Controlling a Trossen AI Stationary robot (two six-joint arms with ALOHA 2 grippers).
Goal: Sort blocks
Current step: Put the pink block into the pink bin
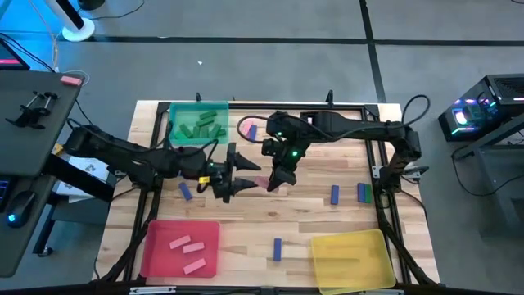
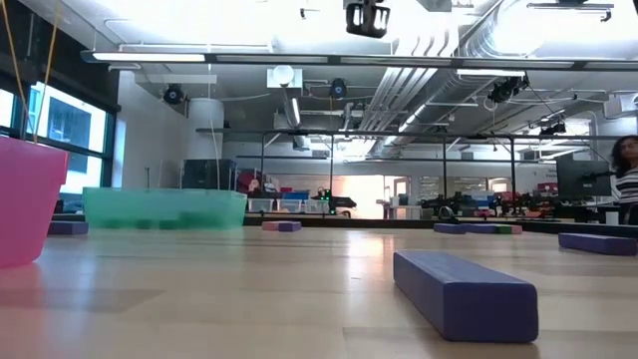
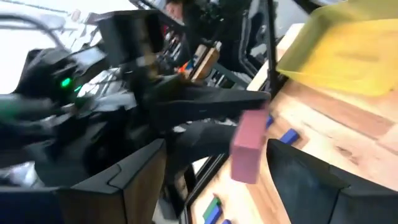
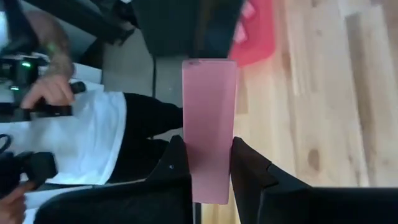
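Left gripper at table centre, jaws spread wide and empty, facing the right arm. Right gripper just beside it, clenched on 1 pink block held clear of the table, the block's free end aimed at the left jaws. Step in hand looks like a mid-air handover. Next move, as judged: left jaws close on the block, right releases, then left carries it to the red tray, where 3 pink blocks lie. Blue blocks remain scattered to the right.
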